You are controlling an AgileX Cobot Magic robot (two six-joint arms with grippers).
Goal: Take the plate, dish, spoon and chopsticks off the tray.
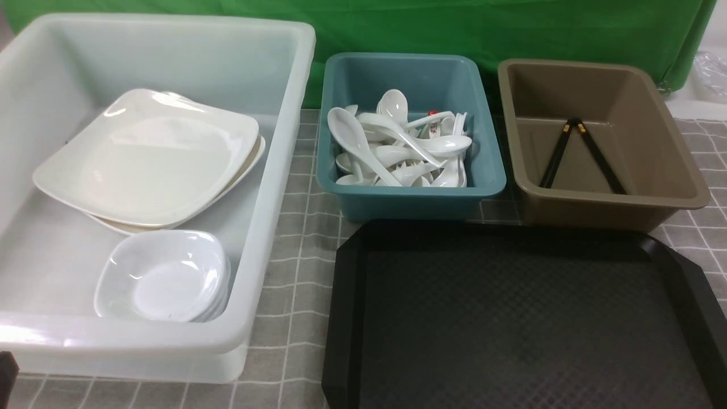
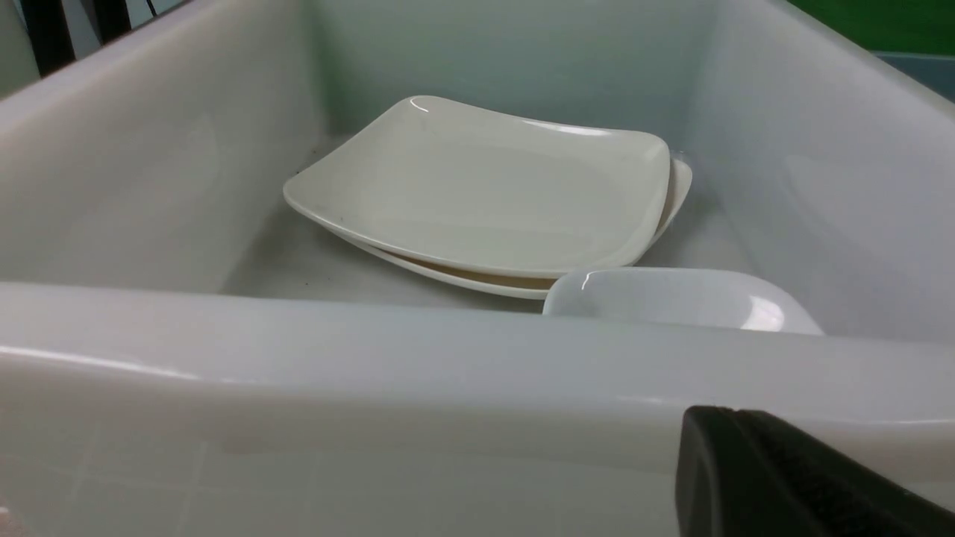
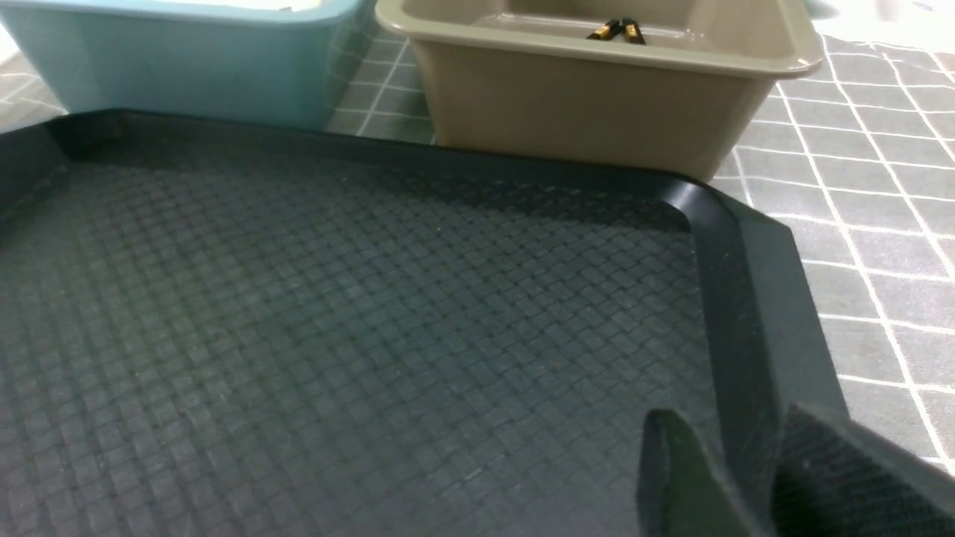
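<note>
The tray [image 1: 511, 312] is lying bare on the near right of the surface [image 1: 278, 318], with nothing resting on the part of its floor that is showing. Beyond its far edge, the chopsticks [image 1: 603, 159] are leaning in the brown tub [image 1: 602, 199], their gold-banded ends meeting and their long axes spreading toward the near side. Left of that tub, white spoons [image 1: 363, 142] are piling up in the teal tub [image 1: 412, 190]. In the big white bin [image 1: 278, 187] on the left, a large square plate [image 1: 153, 159] is topping a stack, and a small dish [image 1: 164, 278] is sitting nearer, on other small dishes.

The left hand [image 2: 697, 418] is waiting just on the near side of the bin, its fingers together and gripping nothing. The right hand [image 3: 724, 462] is hovering over the tray's near right part, its fingers standing apart around nothing; it is the nearer hand to the tray. The clearing is looking finished, so the coming move is probably only calling for drawing both arms back toward the near side.
</note>
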